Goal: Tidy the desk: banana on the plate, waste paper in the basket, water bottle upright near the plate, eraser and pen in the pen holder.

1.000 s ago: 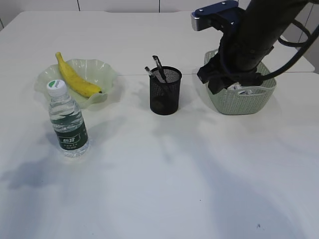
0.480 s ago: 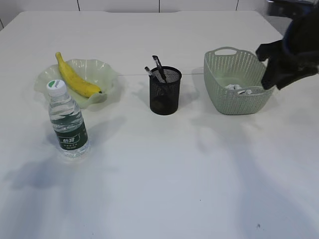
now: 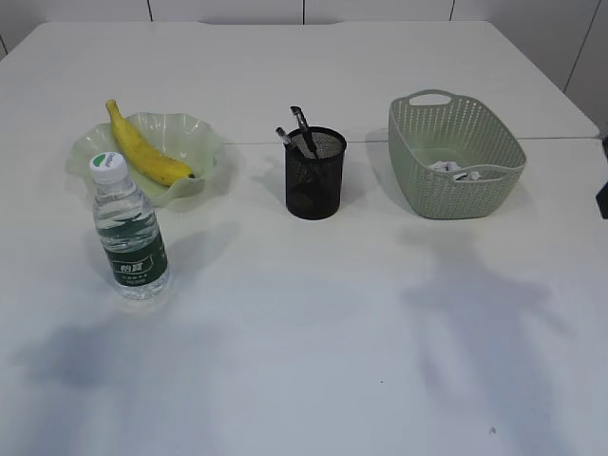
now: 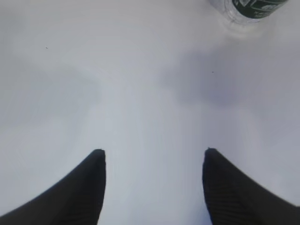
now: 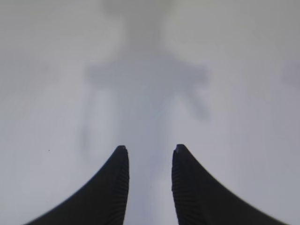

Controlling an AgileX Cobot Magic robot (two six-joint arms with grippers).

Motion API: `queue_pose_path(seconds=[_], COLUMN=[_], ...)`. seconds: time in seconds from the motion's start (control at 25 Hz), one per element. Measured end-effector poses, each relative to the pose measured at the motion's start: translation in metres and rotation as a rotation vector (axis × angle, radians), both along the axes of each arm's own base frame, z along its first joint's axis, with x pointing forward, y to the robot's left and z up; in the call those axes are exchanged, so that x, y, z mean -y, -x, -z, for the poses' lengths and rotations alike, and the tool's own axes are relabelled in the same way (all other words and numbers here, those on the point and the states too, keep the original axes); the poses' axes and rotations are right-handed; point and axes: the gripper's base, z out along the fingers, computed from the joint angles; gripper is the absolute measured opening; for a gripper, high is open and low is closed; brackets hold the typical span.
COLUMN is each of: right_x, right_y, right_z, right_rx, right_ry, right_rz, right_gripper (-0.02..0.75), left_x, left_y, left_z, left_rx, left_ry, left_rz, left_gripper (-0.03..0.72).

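Landmark: pen holder, black mesh cup, upright near centre of the desk, just in front of the tabletop seam.

Inside pen holder: two dark pen tops poking above rim, leaning left and back. Eraser not made out through the mesh; cannot tell.

Left of pen holder, well apart: plate, pale green, scalloped rim. Banana lying in it, stem end up over far-left rim, tip toward near-right edge.

Left and nearer camera than pen holder: water bottle, upright, white cap on, dark green label low on body. Standing just in front of plate, cap overlapping plate's near rim in exterior view. Base of same bottle at top right edge of left wrist view.

Right of pen holder, apart: basket, sage green, perforated walls, handle cut-out at far end. Waste paper seen low inside, white and crumpled, against near-right wall.

Left gripper: jaws spread wide, nothing between, only bare white desk below. Bottle ahead and to right of it, not touching. Not seen in exterior view.

Right gripper: jaws parted by a narrow gap, nothing pinched, bare desk and own soft shadow beneath. Dark sliver at right edge of exterior view, far right of pen holder; too little showing to identify.

Grey shadows on desk, front left and front right of pen holder.
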Motion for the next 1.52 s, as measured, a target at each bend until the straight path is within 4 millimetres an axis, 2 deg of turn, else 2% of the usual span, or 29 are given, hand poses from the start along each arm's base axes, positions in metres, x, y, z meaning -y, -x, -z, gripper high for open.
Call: queue_pose_path(seconds=[0.2,0.4,0.52,0.68,0.88,1.08,1.52], right_x=[0.001,0.007,0.008,0.008,0.009,0.009,0.015], right_y=[0.042,0.065,0.078,0.1,0.121,0.154,0.225], right_z=[-0.013,-0.021,-0.024,-0.031,-0.032,-0.043,-0.052], right_rx=[0.08,0.13,0.156,0.211,0.231,0.284,0.411], right_ry=[0.018,0.076,0.081,0.077,0.08,0.087,0.14], right_rz=[-0.002,0.006,0.025,0.042,0.049,0.05,0.075], right_gripper=[0.239,0.239,0.239,0.239,0.239,0.239,0.239], left_x=[0.003,0.004,0.005,0.005,0.006,0.008,0.017], left_y=[0.024,0.059,0.082,0.098,0.109,0.122,0.157], left_z=[-0.019,-0.042,-0.049,-0.05,-0.053,-0.055,-0.025], left_rx=[0.082,0.238,0.286,0.284,0.317,0.365,0.37], left_ry=[0.01,-0.01,-0.014,-0.024,-0.025,-0.012,0.076], left_rz=[0.003,0.005,0.008,0.011,0.01,0.008,0.026], left_gripper=[0.447,0.445,0.444,0.443,0.443,0.443,0.443])
